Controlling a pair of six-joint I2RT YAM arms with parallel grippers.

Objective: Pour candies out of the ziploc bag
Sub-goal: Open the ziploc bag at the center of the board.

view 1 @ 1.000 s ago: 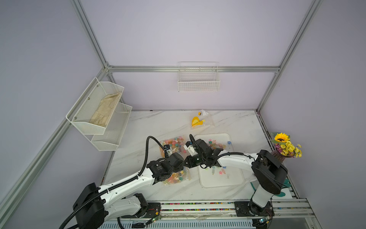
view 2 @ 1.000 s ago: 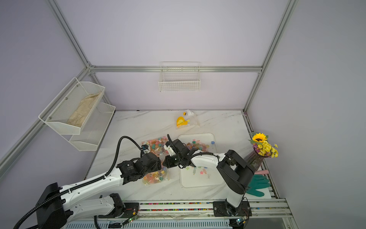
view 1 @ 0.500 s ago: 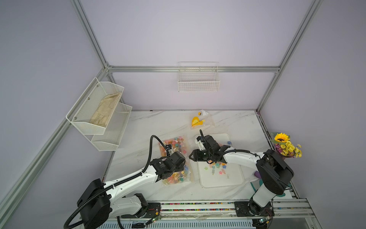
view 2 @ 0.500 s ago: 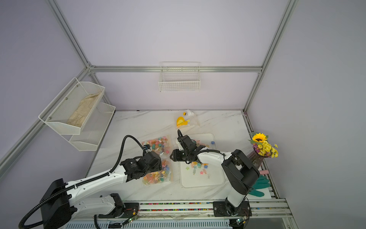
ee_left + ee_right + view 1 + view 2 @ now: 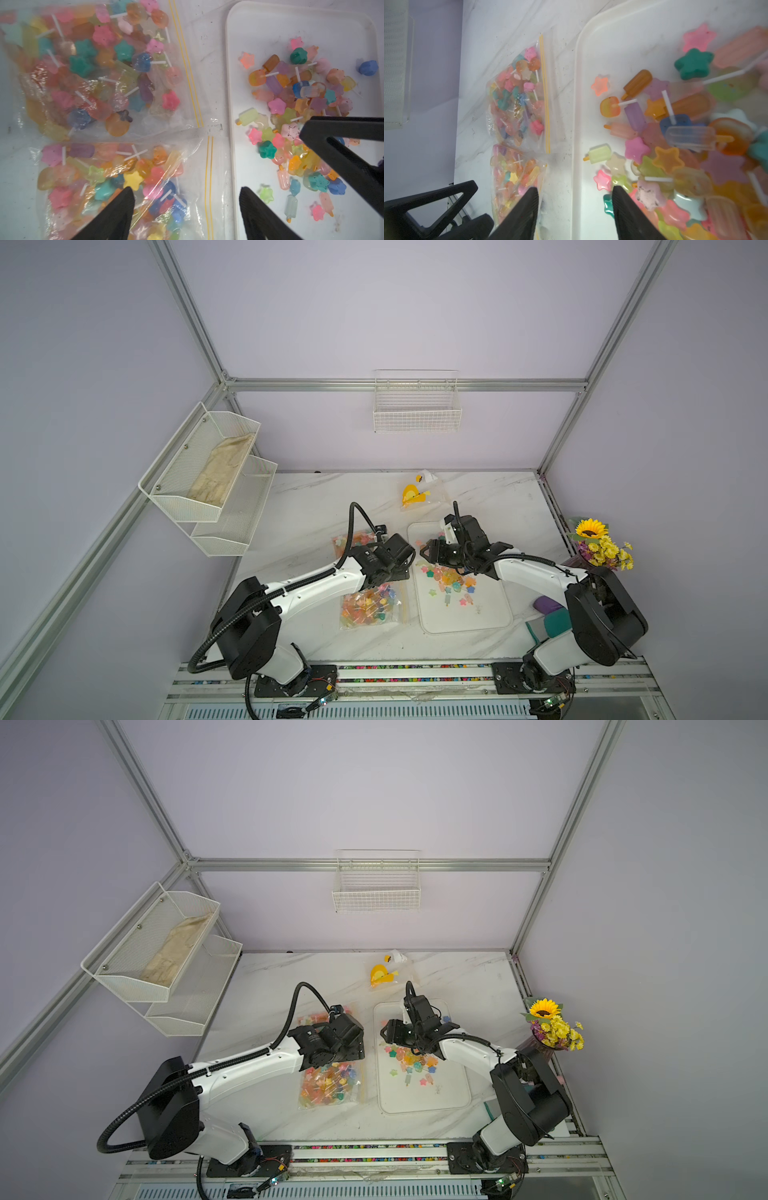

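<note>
Left pincer (image 5: 186, 190), right pincer (image 5: 575, 188): both released, empty.
Clear ziploc bags (image 5: 193, 166) of pastel stick candies (image 5: 133, 180) lie on the bench, zips toward the white plastic tray (image 5: 270, 25), likely for tipping.

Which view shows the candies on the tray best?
Left wrist: nearly all candies on the tray, sharp. Right wrist crops and blurs them. Both top views show them small, partly under the right arm.

Stereo pair high overhead, wrist cameras close above tray (image 5: 230, 62)

a white marble tabletop (image 5: 311, 506) is being enclosed by lilac walls (image 5: 374, 302) and aluminium framing (image 5: 498, 384); a wire basket (image 5: 417, 414) and mesh shelf (image 5: 187, 506) are being carried on them.
</note>
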